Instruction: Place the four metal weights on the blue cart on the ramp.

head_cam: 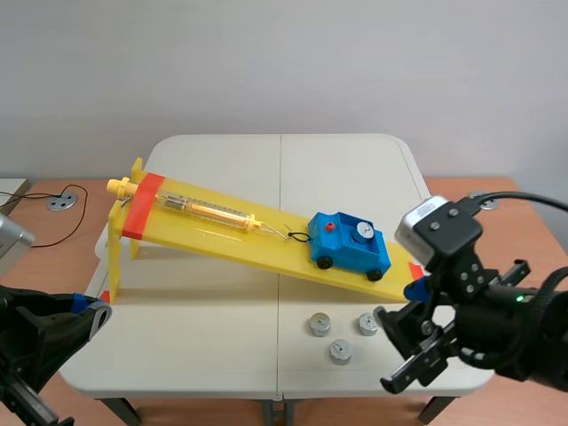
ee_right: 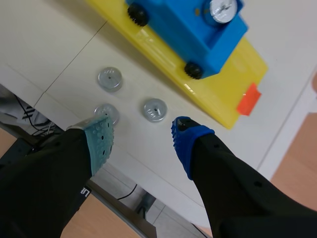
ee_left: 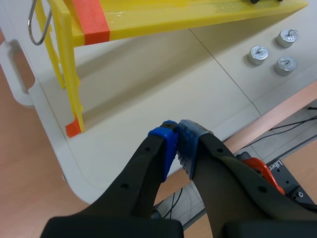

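The blue cart [head_cam: 349, 245] sits near the low end of the yellow ramp [head_cam: 222, 232], with one metal weight [head_cam: 362, 230] in its tray. Three more weights [head_cam: 319, 324] [head_cam: 367, 323] [head_cam: 341, 351] lie on the white table in front of the ramp. My right gripper [head_cam: 401, 330] hovers open just right of them. In the right wrist view the right gripper [ee_right: 143, 141] is open above the weights: one weight [ee_right: 155, 109] lies just ahead between the fingers, one [ee_right: 106, 113] is partly behind a pad, one [ee_right: 110, 79] lies farther ahead. The left gripper [ee_left: 177, 144] is shut on nothing near the table's front left corner.
A yellow spring scale [head_cam: 209, 210] lies on the ramp, tied to the cart by a cord. The ramp's high end stands on yellow legs [ee_left: 72, 84] with orange tape [ee_left: 91, 22]. A cable and grey disc [head_cam: 60, 202] lie on the wooden desk at left.
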